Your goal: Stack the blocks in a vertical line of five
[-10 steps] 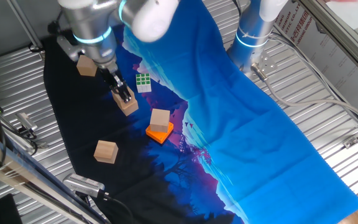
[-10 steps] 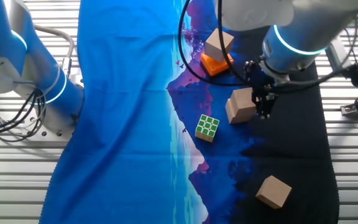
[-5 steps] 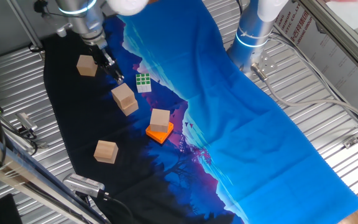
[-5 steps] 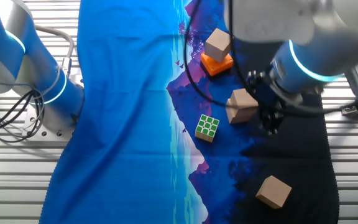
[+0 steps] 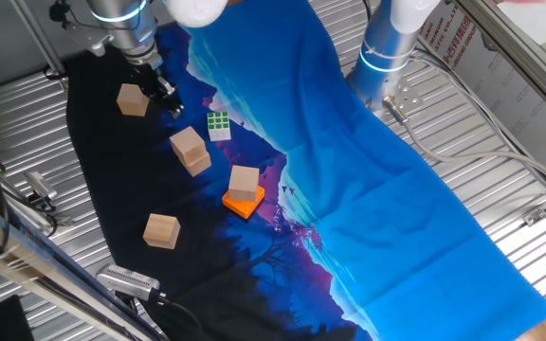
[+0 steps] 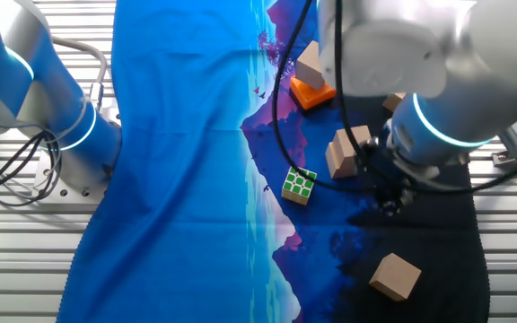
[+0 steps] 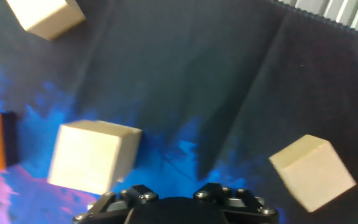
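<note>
We see the gripper (image 5: 170, 100) hanging above the black part of the cloth (image 5: 102, 180), just up-left of the green-and-white puzzle cube (image 5: 218, 125) in one fixed view, gripping nothing; its fingers are small and dark there, but the jaws are spread wide. Just beside the puzzle cube, on its lower-left side, stands what looks like a stack of two blocks (image 5: 190, 151), one on the other, slightly twisted. Further from the puzzle cube, lower-right, a single block (image 5: 244, 180) sits on the orange square (image 5: 242, 203). The left block (image 5: 133, 99) lies left of the puzzle cube, with the gripper between them and close to it. The near block (image 5: 161, 230) lies well apart from the puzzle cube, toward the front edge of the cloth. In the other fixed view the arm covers much of the black area, and the gripper is right of the puzzle cube, below the stack
</note>
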{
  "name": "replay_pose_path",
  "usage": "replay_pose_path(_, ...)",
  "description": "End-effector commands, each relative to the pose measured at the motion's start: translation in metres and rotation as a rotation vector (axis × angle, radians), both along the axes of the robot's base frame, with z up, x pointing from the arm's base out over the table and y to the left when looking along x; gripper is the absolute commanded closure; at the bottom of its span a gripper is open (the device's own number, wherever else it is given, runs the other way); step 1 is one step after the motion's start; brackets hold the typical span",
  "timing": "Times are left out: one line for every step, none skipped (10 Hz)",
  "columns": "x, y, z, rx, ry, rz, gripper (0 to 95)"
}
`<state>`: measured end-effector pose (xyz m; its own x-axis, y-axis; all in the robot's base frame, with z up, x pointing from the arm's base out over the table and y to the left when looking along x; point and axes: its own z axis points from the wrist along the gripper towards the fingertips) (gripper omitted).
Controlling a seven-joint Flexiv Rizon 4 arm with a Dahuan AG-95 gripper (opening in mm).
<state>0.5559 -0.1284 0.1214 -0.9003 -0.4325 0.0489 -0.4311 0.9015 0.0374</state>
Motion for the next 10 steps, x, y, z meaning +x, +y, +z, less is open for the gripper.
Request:
replay_pose_path(0.004,-0.017,-0.006,-0.006,0.001,0.053,76.0)
replay_pose_path(0.009,-0.027,-0.009,-0.010,0.001,0.093,76.0)
replay_pose_path(0.014,-0.031,-0.011,-0.023,0.001,0.114,76.0)
replay_pose_path(0.016,-0.034,-0.012,-0.024,0.003,0.116,76.0)
replay_pose_path(0.018,-0.037,-0.015,-0.030,0.002,0.127,76.0)
replay_pose_path(0.019,-0.037,-0.018,-0.030,0.002,0.137,76.0)
replay_pose_path(0.020,-0.037,-0.021,-0.032,0.001,0.141,76.0)
replay_pose_path(0.020,-0.037,-0.021,-0.036,0.002,0.144,76.0)
replay_pose_path(0.021,-0.037,-0.020,-0.037,0.002,0.149,76.0)
replay_pose_path(0.021,-0.037,-0.020,-0.037,0.001,0.153,76.0)
